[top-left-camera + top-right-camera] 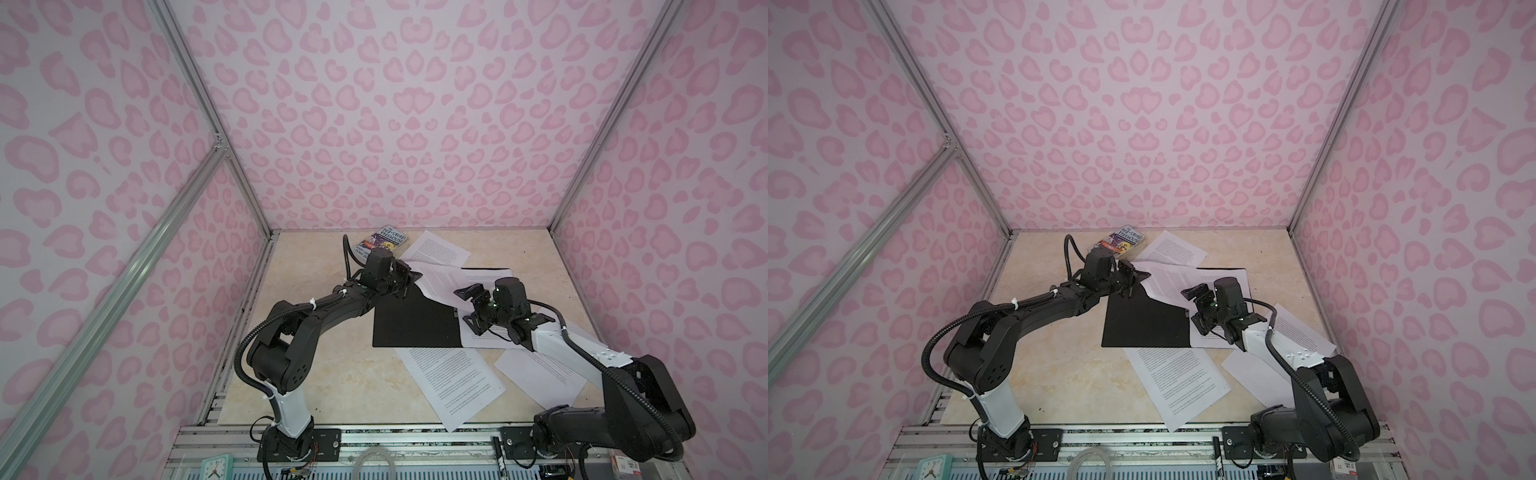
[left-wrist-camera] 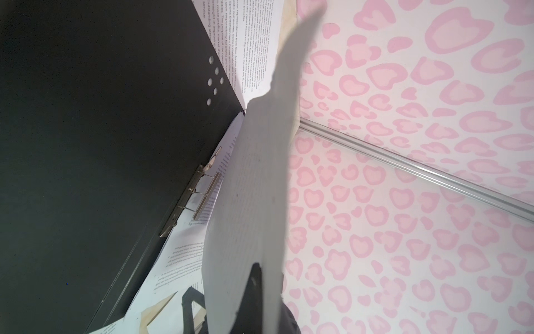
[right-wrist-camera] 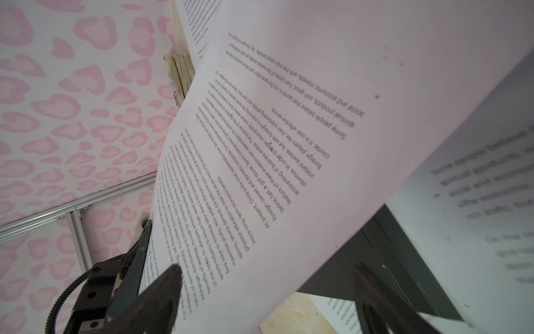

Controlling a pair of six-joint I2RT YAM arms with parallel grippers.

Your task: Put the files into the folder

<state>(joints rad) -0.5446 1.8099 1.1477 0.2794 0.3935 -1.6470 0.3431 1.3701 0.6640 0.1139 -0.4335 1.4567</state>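
Left gripper [image 1: 411, 278] pinches 1 printed sheet [image 1: 440, 284] by its far-left corner — likely light, floppy, best held at an edge — above the open folder [image 1: 415, 328] mid-table; right gripper [image 1: 466, 308] gapes open nearby.

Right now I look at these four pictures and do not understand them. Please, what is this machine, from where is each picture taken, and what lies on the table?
These are two robot arms at a table, each ending in a two-finger gripper. Two pictures look down from above; two come from cameras on the wrists. An open folder, black inside, lies among loose printed sheets; a paperback book lies at the back. The left gripper is shut on the raised edge of one sheet. The right gripper is open and holds nothing.
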